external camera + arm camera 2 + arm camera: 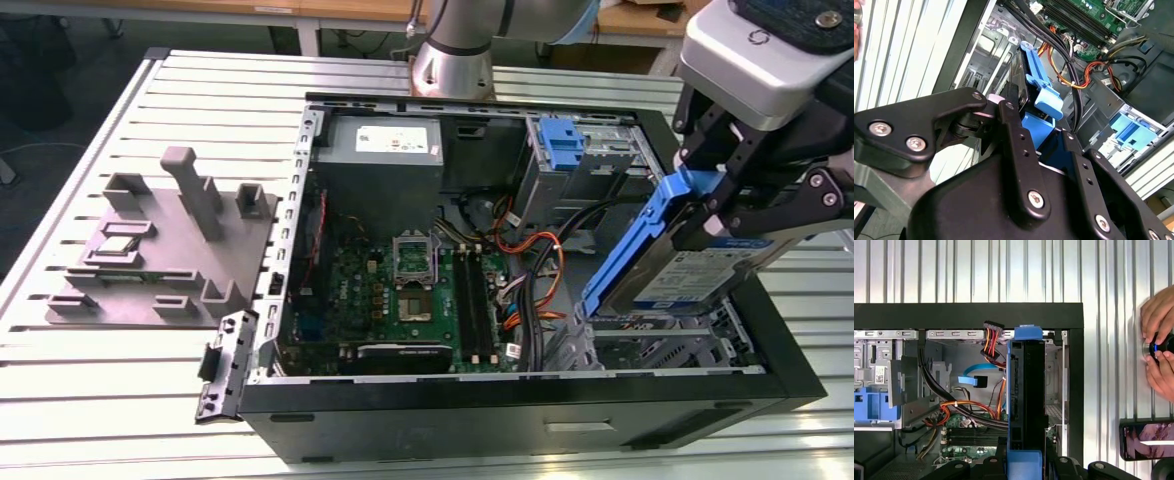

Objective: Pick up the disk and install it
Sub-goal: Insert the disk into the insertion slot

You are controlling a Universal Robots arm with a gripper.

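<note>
Fingers (1013,131) of the gripper (731,205) clamped tight on the one disk (703,278)

One slatted table (147,390), one open PC case (534,425) on it. Disk is held tilted on edge above the case's near corner on the exterior view's right, probably so its blue carrier lines up with the bay. The drive cage's blue latch (561,145) sits by the case's far edge.

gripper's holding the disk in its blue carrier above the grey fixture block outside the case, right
No. The gripper does hold the disk in its blue carrier, but above the open computer case, at the exterior view's right. The grey fixture block sits outside the case, at that view's left.
</note>
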